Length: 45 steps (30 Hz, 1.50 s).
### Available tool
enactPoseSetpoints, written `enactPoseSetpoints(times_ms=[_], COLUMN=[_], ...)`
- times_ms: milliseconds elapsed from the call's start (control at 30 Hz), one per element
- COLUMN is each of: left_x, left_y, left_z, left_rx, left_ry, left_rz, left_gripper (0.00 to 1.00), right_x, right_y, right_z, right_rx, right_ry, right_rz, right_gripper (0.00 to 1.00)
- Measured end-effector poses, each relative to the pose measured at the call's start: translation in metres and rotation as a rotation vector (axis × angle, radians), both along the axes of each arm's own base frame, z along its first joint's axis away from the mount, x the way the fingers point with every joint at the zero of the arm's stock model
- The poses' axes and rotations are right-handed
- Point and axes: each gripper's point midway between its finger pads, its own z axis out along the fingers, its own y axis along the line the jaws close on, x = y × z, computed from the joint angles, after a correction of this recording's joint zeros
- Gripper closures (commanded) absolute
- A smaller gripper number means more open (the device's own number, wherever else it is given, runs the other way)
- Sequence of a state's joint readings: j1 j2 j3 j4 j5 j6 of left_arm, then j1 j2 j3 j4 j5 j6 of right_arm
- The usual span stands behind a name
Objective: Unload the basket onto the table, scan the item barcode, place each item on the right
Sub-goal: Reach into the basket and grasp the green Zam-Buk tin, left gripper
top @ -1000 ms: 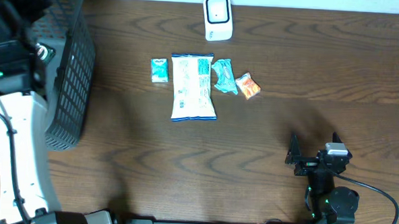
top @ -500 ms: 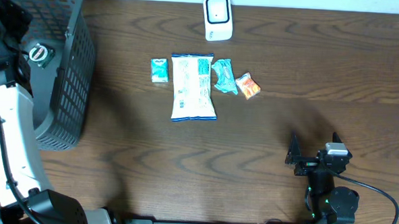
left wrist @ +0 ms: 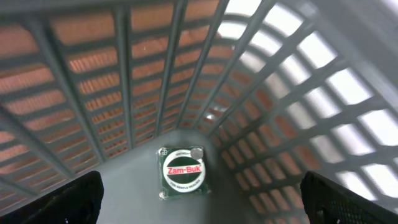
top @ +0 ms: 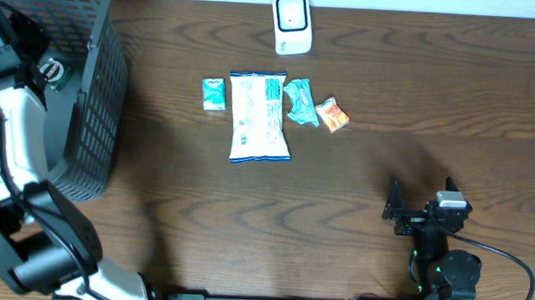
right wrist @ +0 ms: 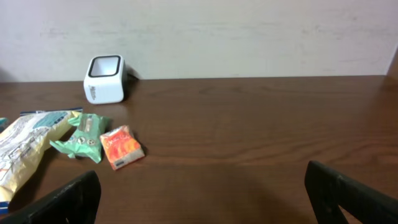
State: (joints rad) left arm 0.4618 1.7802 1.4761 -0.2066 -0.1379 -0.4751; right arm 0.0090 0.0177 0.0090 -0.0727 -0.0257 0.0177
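Showing left gripper (left wrist: 200, 200) swung further over the grey basket (top: 93, 97) within the last second, claw released and empty. Rising now from Zam-Buk tin (left wrist: 184, 172), label-up on the basket floor. Idling well outside the basket: right gripper (right wrist: 202, 193), also released.

Overhead looks straight down. Left wrist looks close into the basket (left wrist: 273, 93). Right wrist looks low toward the scanner (right wrist: 104, 79), which overhead shares.
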Motion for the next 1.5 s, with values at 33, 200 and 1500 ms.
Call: enactPoseSetpoints(times_ms=[33, 200, 1500], left_x=[0.003, 0.016, 0.039], left_y=[0.002, 0.009, 0.019], left_z=[-0.011, -0.061, -0.181], left_rx=[-0.008, -0.038, 0.068], left_ry=[0.014, 0.076, 0.247], left_rz=[0.001, 0.001, 0.047], left_gripper=[0.0, 0.0, 0.46], right_x=[0.0, 0.0, 0.0], right_y=[0.0, 0.0, 0.0], right_z=[0.0, 0.0, 0.0], right_rx=[0.0, 0.0, 0.0], right_ry=[0.0, 0.0, 0.0], right_rz=[0.0, 0.0, 0.0], right_gripper=[0.01, 0.01, 0.01])
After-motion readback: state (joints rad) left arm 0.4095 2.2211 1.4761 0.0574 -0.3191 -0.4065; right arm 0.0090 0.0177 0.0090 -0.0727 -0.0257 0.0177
